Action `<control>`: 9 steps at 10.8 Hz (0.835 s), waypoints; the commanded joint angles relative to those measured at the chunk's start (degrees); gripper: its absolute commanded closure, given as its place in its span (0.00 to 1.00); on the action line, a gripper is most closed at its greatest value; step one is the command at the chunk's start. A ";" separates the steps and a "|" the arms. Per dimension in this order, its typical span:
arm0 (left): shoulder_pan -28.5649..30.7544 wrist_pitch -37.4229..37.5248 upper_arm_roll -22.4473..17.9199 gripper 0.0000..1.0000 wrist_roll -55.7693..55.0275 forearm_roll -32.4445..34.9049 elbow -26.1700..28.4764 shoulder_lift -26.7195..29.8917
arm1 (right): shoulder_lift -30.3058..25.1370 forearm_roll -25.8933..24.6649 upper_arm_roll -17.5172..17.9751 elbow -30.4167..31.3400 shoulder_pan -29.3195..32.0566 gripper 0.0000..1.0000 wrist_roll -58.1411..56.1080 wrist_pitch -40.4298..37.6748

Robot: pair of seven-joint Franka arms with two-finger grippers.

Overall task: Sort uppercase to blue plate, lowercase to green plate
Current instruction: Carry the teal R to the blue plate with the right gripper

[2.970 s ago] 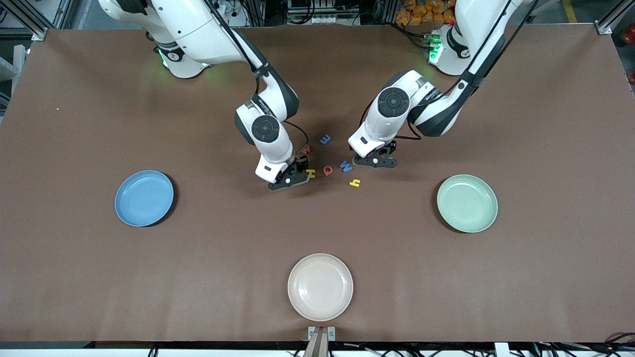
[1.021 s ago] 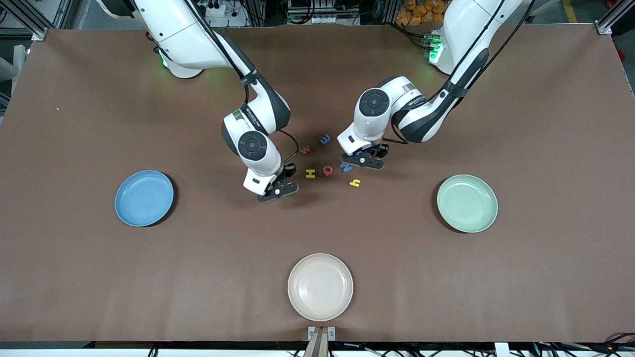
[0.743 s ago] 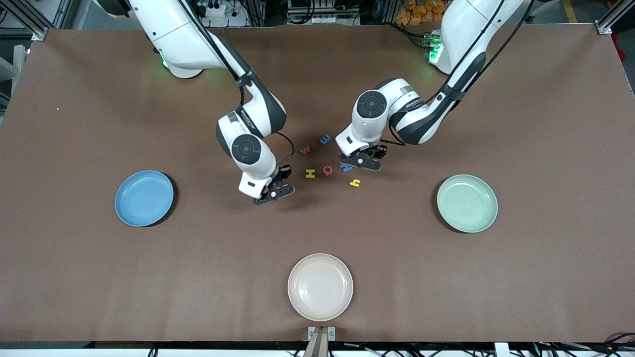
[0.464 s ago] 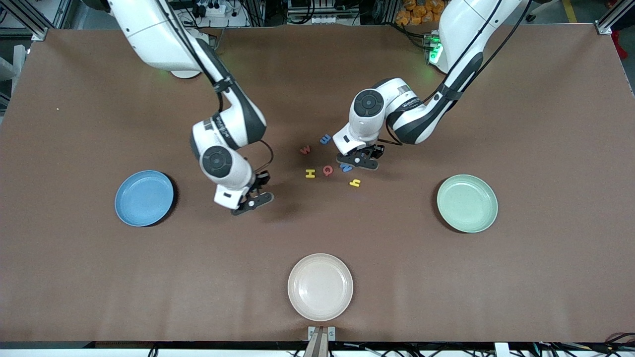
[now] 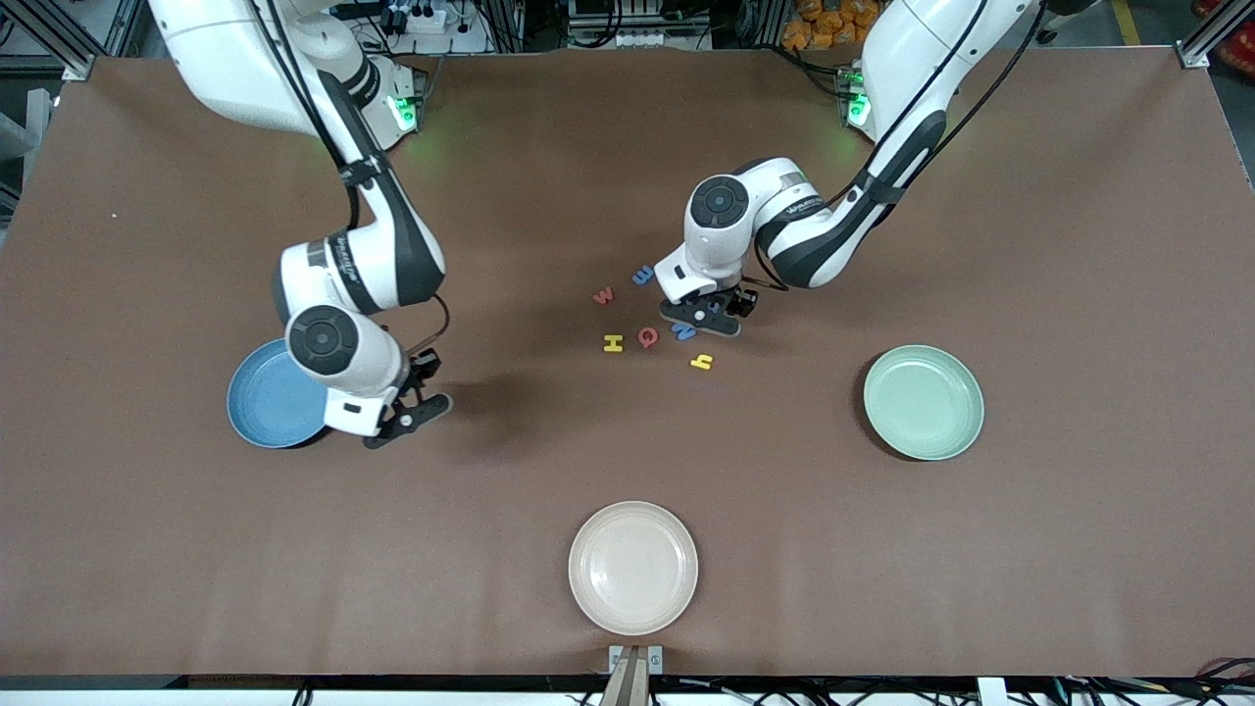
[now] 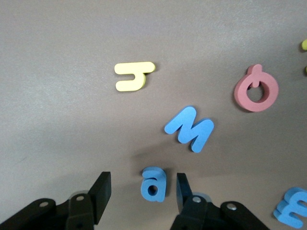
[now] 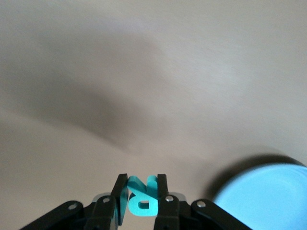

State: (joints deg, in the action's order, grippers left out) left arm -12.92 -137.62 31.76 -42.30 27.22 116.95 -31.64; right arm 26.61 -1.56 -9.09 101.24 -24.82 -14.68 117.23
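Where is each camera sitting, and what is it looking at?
Front view: high up across the table, facing both arms, the letters and three plates.
Left wrist view: on the left arm, looking down past the open left gripper at the blue a.
Right wrist view: on the right arm, looking past the right gripper pinching the teal R.
Shared: the blue plate shows in front and right wrist views.

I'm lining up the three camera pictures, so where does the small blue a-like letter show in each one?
Front view: not visible; the left tool hangs over its spot beside the blue W.
Left wrist view: the blue a-like letter lies on the table between the open tool's fingers.
Right wrist view: not in it.
Shared landmark: the blue W, in the front and left wrist views.
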 commanded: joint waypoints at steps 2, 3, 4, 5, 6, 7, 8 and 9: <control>0.26 -2.39 -0.12 0.37 -1.20 1.70 -0.68 -1.15 | -2.80 -2.04 -3.03 1.15 3.01 0.87 -9.63 -2.88; 0.43 -2.47 -0.12 0.37 -1.20 1.70 -0.68 -1.41 | -2.71 -2.04 -3.82 1.24 4.68 0.87 -13.50 -2.80; 0.61 -2.48 -0.12 0.37 -1.03 1.70 -0.50 -1.41 | -2.45 -2.04 -4.00 1.41 6.78 0.87 -16.49 -2.62; 0.87 -2.48 -0.12 0.37 -1.03 1.70 -0.41 -1.41 | -2.01 -2.22 -4.09 1.59 8.63 0.87 -19.13 -2.45; 0.88 -2.48 -0.12 0.37 -1.03 1.61 -0.24 -1.32 | -1.74 -3.35 -4.09 1.94 10.47 0.87 -21.34 -2.18; 0.88 -2.48 -0.12 0.37 -1.11 1.52 -0.06 -1.24 | -1.48 -4.14 -4.09 2.38 11.80 0.87 -21.79 -2.09; 0.96 -2.48 -0.12 0.37 -1.20 1.52 -0.06 -1.23 | -1.30 -4.59 -4.26 3.60 12.42 0.87 -21.89 -1.31; 0.96 -2.48 -0.12 0.37 -1.20 1.44 0.03 -1.15 | -0.78 -4.68 -4.61 4.83 12.77 0.86 -22.41 0.79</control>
State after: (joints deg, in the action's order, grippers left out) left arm -12.28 -139.42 31.43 -42.30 27.24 116.95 -32.61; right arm 25.68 -4.75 -13.91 103.97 -12.58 -36.31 115.64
